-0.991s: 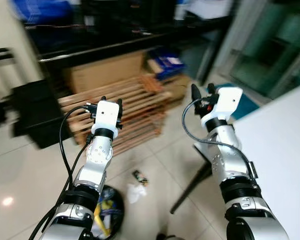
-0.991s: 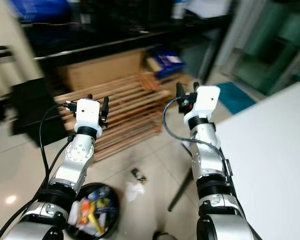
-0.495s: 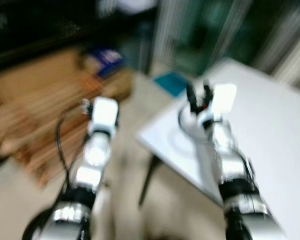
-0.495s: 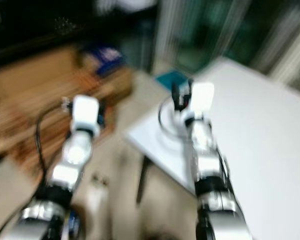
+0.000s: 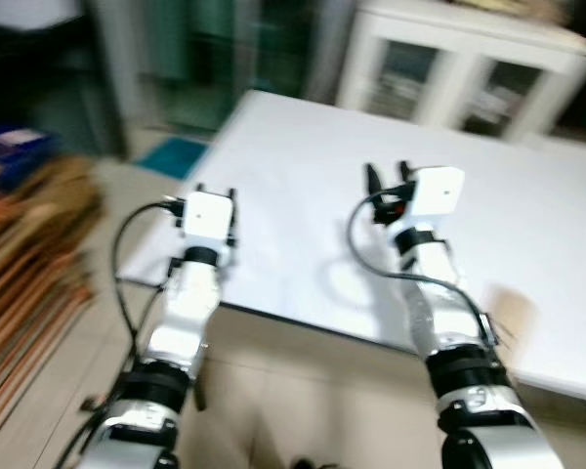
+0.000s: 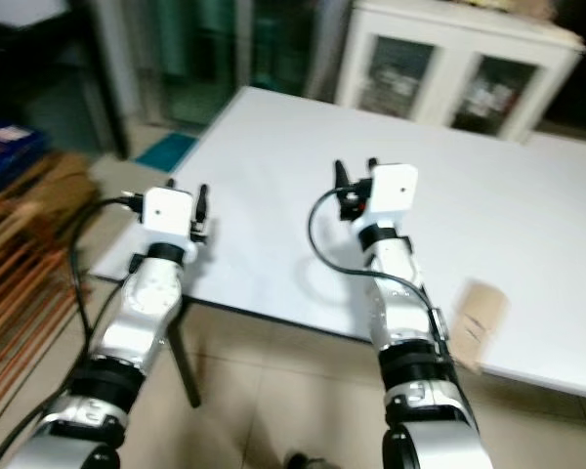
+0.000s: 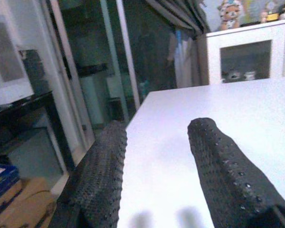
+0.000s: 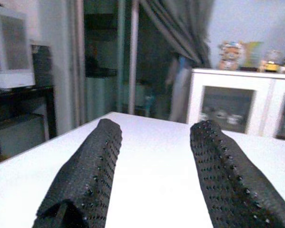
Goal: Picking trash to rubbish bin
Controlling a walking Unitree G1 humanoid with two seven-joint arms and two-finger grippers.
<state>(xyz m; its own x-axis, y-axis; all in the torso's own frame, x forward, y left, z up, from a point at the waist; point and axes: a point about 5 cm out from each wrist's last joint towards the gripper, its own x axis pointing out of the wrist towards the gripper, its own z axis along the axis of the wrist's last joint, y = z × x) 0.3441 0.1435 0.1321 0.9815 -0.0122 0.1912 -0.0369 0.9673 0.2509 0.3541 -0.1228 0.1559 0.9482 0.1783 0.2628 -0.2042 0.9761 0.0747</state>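
Brown scrap (image 6: pixel 472 318) on table (image 6: pixel 273 156), beside R forearm (both pincers (image 6: pixel 185 189) wide, empty).

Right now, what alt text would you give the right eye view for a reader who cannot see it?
Both silver arms reach forward over a white table, the left gripper near its edge and the right gripper above its middle, fingers open and empty. A small brown cardboard piece lies at the table's near edge, with a white glass-door cabinet behind and wooden slats on the left.
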